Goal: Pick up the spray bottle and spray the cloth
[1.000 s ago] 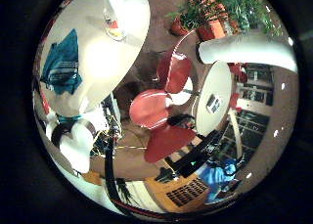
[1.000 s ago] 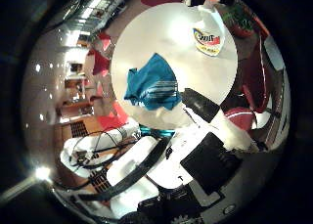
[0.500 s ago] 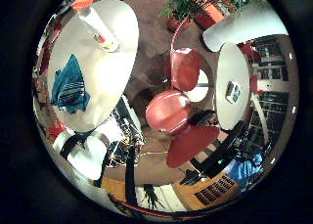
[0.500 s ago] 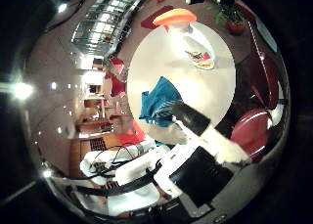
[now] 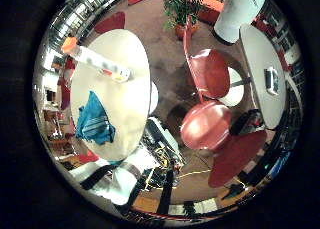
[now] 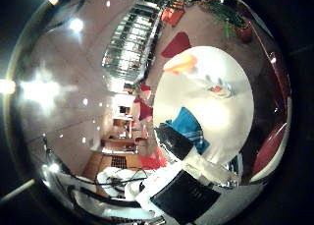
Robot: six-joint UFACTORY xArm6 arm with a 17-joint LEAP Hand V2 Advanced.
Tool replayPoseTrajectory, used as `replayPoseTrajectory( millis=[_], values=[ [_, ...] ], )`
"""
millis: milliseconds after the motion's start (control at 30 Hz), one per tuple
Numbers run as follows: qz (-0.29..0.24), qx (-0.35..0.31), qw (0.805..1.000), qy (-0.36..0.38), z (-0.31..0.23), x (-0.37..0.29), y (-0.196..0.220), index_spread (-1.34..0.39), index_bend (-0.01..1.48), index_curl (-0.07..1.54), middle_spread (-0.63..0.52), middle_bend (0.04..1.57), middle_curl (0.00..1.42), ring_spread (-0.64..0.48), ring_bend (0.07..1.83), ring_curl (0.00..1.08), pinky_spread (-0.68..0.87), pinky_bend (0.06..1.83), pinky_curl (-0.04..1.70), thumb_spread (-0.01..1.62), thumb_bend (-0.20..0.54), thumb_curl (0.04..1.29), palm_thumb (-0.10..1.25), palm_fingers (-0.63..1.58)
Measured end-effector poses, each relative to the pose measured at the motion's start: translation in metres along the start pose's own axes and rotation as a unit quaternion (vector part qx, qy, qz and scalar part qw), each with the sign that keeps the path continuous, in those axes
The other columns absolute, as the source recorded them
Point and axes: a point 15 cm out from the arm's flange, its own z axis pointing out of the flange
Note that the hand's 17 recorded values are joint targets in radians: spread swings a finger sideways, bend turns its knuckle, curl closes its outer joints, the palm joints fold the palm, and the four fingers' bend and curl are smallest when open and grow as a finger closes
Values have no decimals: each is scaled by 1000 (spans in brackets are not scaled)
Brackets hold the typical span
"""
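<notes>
Spray bottle (image 5: pixel 97 63) with orange head stands on the round white table (image 5: pixel 135 104) — well apart from the hand (image 6: pixel 184 173), nothing held. Blue striped cloth (image 5: pixel 95 124) lies crumpled on the same table, nearer the palm. Finger posture — cannot tell. Red chairs (image 5: pixel 205 124) beside the table.

Two red chairs (image 5: pixel 207 104) stand between the round white table (image 5: pixel 127 104) and a second white table (image 5: pixel 262 59). A potted plant (image 5: pixel 182 9) stands beyond them, beside a white pillar (image 5: pixel 240 9).
</notes>
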Motion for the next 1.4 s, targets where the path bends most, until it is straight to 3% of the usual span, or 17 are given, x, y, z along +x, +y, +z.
replayPoseTrajectory(
  millis=[500, 933, 1400],
  values=[
    [65, 41, 997, -22, 62, 87, -6, -200, 154, 291, 107, 266, 363, 263, 204, 247, 469, 321, 303, 1057, -23, 292, 542, 206],
    [34, 33, 998, -51, 159, 49, -34, -179, 150, 278, 117, 275, 367, 263, 255, 269, 469, 335, 307, 1061, -23, 307, 586, 197],
    [14, 32, 994, -108, 229, -20, -54, -123, 142, 252, 149, 286, 367, 250, 360, 288, 474, 425, 317, 1043, -25, 307, 567, 183]
  ],
)
